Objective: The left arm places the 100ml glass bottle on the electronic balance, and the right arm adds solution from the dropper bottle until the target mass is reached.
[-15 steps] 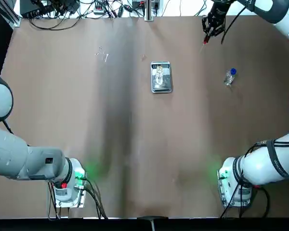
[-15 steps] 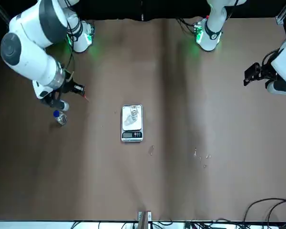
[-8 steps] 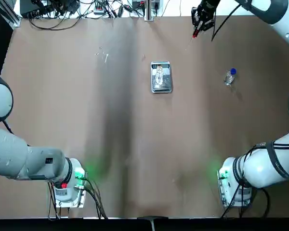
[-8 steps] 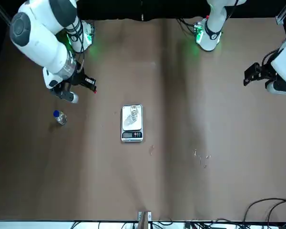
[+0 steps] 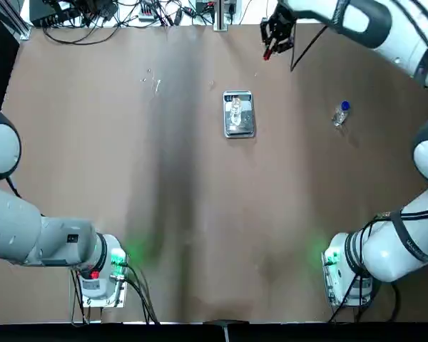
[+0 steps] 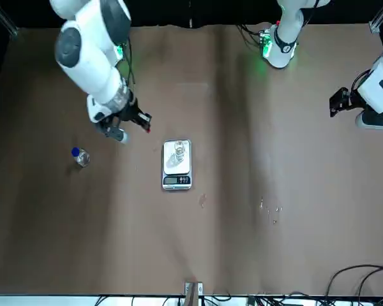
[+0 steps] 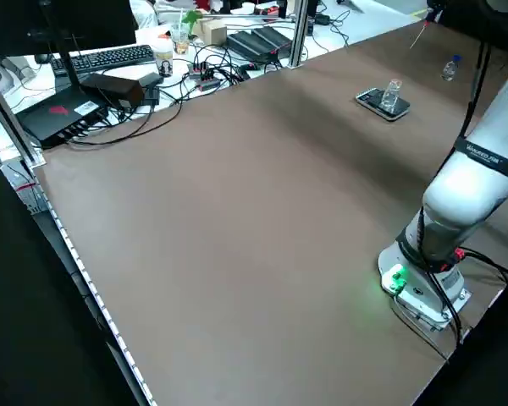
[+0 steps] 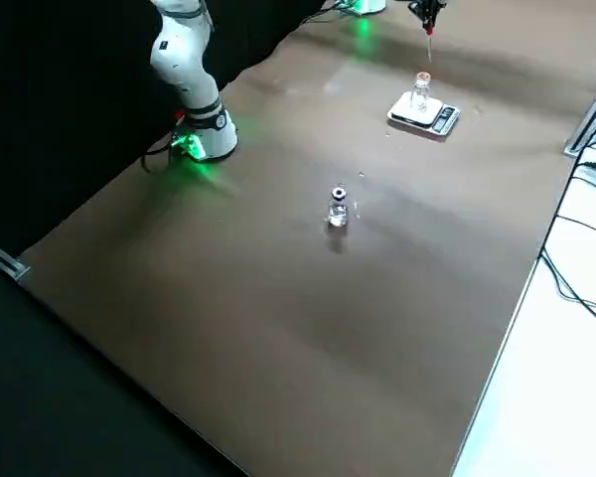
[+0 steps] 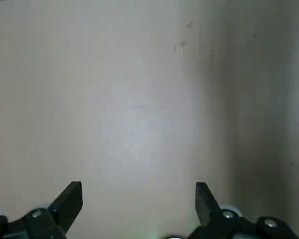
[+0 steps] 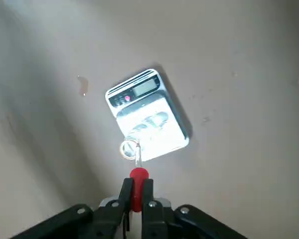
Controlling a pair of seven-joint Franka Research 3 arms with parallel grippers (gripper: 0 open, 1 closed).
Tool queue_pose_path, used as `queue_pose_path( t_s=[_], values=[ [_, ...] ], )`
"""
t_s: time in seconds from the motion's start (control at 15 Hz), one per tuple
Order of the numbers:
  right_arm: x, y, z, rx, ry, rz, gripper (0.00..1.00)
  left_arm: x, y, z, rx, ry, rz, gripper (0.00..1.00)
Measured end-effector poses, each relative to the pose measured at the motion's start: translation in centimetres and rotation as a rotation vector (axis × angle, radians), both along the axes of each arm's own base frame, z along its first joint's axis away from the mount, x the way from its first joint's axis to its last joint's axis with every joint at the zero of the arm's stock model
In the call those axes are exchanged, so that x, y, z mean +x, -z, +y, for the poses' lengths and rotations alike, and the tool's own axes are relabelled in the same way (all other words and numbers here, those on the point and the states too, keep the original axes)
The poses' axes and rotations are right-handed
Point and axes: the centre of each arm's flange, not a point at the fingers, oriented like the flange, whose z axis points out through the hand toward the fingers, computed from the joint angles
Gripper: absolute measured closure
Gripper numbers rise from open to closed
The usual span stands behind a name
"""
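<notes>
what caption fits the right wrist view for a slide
Right gripper shut on a red-bulbed dropper, its thin glass tip hanging over the clear glass bottle standing on the small silver electronic balance.

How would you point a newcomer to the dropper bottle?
Start at the electronic balance mid-table, carrying the glass bottle. Toward the robot's right, alone on bare table, stands the dropper bottle. Its blue cap sets it apart from the colourless one on the scale.

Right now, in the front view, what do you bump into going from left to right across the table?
Dropper bottle → right gripper holding a red-topped dropper → glass bottle on the balance → tiny glinting bits → left gripper.
</notes>
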Motion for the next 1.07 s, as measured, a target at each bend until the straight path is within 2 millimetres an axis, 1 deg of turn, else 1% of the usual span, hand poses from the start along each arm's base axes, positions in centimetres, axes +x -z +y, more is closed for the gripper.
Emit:
queue_pose_path(
  t_s=[0.2,0.47,0.8,1.07],
  values=[
    [-0.3,1.9,2.8,0.005,0.012,-0.007,0.89,0.0,0.0,-0.3,0.006,0.007,0.000,0.00],
    [-1.1,4.0,5.5,-0.001,-0.007,0.001,0.89,0.0,0.0,-0.3,0.006,0.006,0.000,0.00],
    [-1.7,5.8,7.3,-0.015,-0.031,0.017,0.89,0.0,0.0,-0.3,0.006,0.006,0.000,0.00],
    [-1.5,6.9,7.5,-0.026,-0.034,0.020,0.89,0.0,0.1,-0.3,0.006,0.006,0.001,0.00]
  ],
)
